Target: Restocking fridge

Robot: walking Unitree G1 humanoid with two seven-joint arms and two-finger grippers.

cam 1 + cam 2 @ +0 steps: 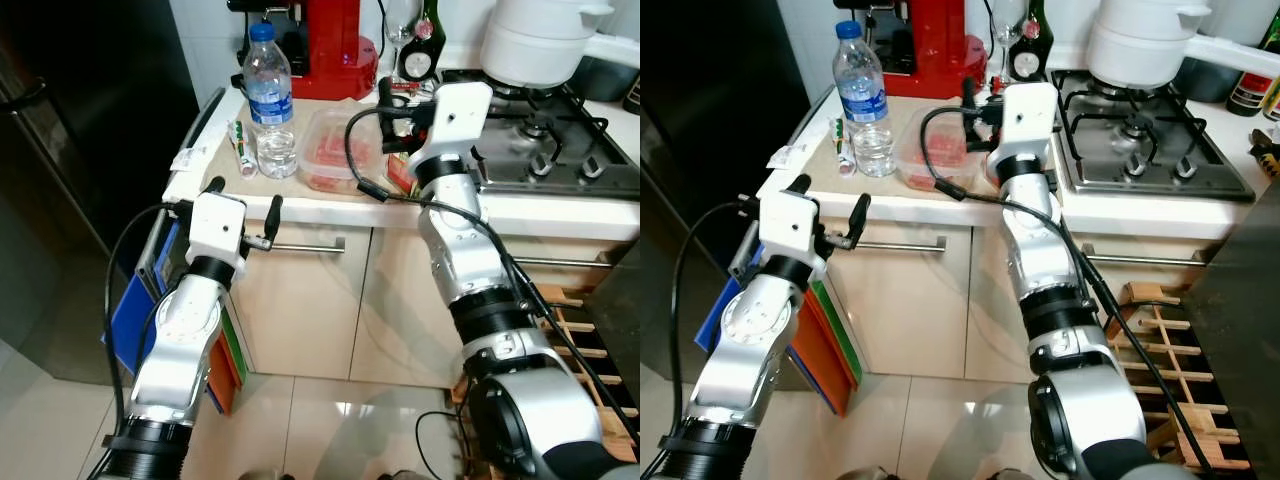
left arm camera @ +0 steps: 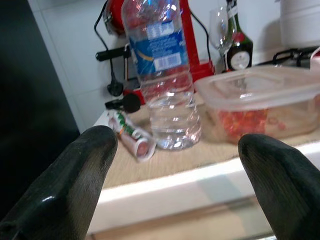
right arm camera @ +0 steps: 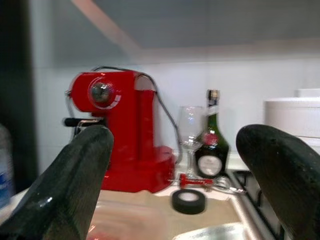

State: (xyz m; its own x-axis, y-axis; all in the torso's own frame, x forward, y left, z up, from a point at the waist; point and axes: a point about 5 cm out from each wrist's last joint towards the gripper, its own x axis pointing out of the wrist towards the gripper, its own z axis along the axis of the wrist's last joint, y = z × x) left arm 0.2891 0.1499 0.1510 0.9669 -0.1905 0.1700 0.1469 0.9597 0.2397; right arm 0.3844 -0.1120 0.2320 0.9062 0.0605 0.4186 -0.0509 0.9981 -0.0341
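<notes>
Left eye view showed me the water bottle (image 1: 269, 98) standing upright near the counter's (image 1: 560, 212) left front corner, blue cap on, with clear water in its lower part. Just beside it on its right lay the clear lidded food container (image 1: 340, 150) holding something red, close to the front edge. On the bottle's other side a small tube (image 1: 240, 148) lay flat, nearer the left edge.

My left gripper (image 1: 243, 212) hung in front of the counter's front edge, below the bottle, fingers spread wide and gripping nothing; through the left wrist view I saw the bottle and container between its two black fingertips (image 2: 75, 180), well apart from both.

My right gripper (image 1: 974, 101) was raised over the counter just beside the container's far right side, its fingers parted and empty. Through the right wrist view I looked across at the red coffee machine (image 3: 117, 132) by the back wall, a wine glass (image 3: 189, 131), a dark green bottle (image 3: 212, 145) and a roll of black tape (image 3: 189, 201) lying flat on the counter.

Further right sat the gas hob (image 1: 540, 140) with a white pot (image 1: 535, 40) on it. A dark fridge (image 1: 70, 170) stood past the counter's left edge.
</notes>
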